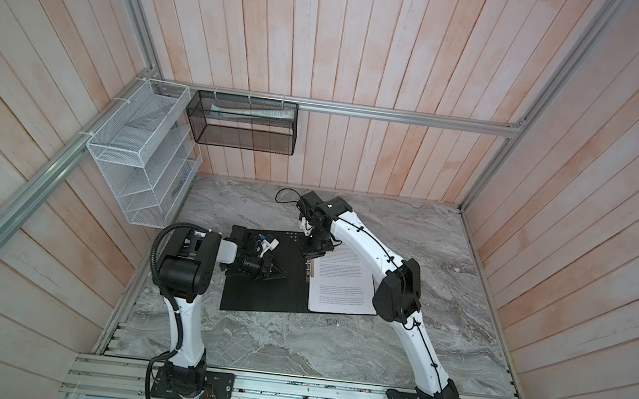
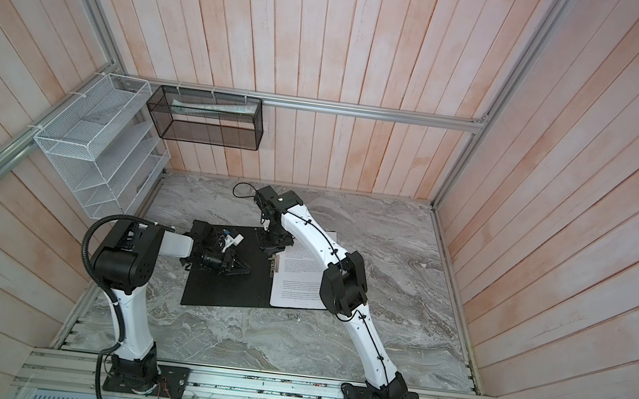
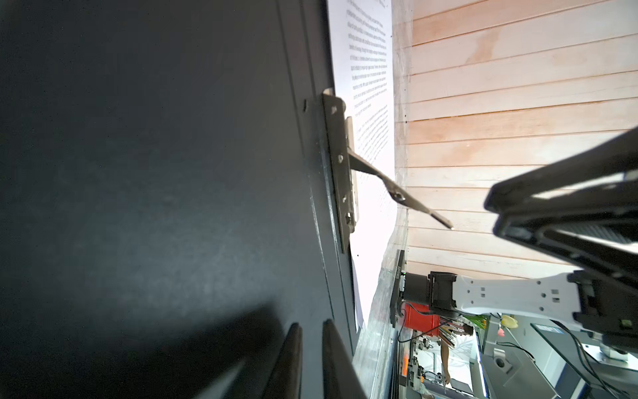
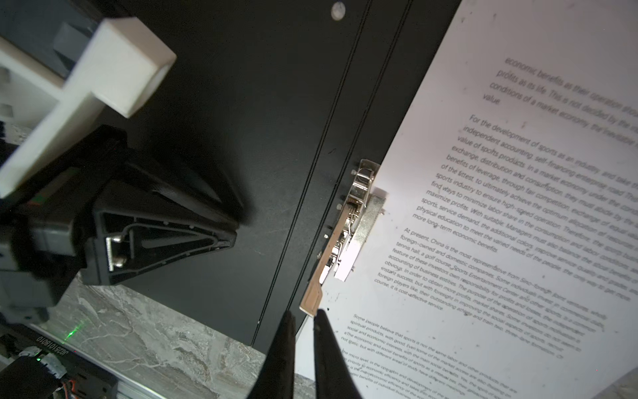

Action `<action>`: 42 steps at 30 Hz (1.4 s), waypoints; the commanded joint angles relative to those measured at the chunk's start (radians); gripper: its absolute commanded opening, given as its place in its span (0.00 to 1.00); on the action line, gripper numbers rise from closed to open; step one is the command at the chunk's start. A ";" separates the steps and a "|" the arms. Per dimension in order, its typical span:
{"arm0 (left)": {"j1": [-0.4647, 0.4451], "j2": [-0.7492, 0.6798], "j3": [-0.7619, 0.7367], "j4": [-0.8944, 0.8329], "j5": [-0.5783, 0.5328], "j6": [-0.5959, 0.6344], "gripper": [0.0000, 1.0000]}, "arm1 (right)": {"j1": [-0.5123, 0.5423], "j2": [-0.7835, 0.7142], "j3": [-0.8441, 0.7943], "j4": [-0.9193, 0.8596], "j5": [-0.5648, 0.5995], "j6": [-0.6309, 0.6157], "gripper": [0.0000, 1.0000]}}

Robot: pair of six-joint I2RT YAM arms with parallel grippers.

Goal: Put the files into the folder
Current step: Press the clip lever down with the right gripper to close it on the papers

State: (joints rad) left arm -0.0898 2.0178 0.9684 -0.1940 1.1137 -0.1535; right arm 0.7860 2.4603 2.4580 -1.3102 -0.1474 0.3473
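The folder (image 1: 256,284) (image 2: 222,288) lies open on the marble table, black inside up. The files (image 1: 344,283) (image 4: 518,207), white printed sheets, lie on its right half beside the metal clip (image 4: 352,228) (image 1: 309,269). The clip's lever (image 3: 400,197) stands raised off the sheets. My left gripper (image 1: 282,276) (image 3: 309,324) is shut and empty, its tips low over the bare left cover (image 3: 172,172). My right gripper (image 4: 303,316) (image 1: 309,254) is slightly open just off the lever's free end; in the left wrist view a small gap separates them.
A white wire mesh organizer (image 1: 143,156) hangs on the left wall. A black mesh basket (image 1: 244,123) with papers in it hangs on the back wall. Wooden walls close in the marble table (image 1: 290,343) on three sides.
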 commanded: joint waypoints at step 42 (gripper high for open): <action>0.002 0.083 0.033 -0.055 -0.098 -0.015 0.17 | 0.035 0.074 -0.070 -0.081 0.025 -0.051 0.08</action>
State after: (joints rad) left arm -0.0898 2.0403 1.0100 -0.2310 1.0946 -0.1703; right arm 0.8139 2.4950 2.4191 -1.3479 -0.1394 0.3058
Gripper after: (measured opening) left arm 0.166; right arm 0.086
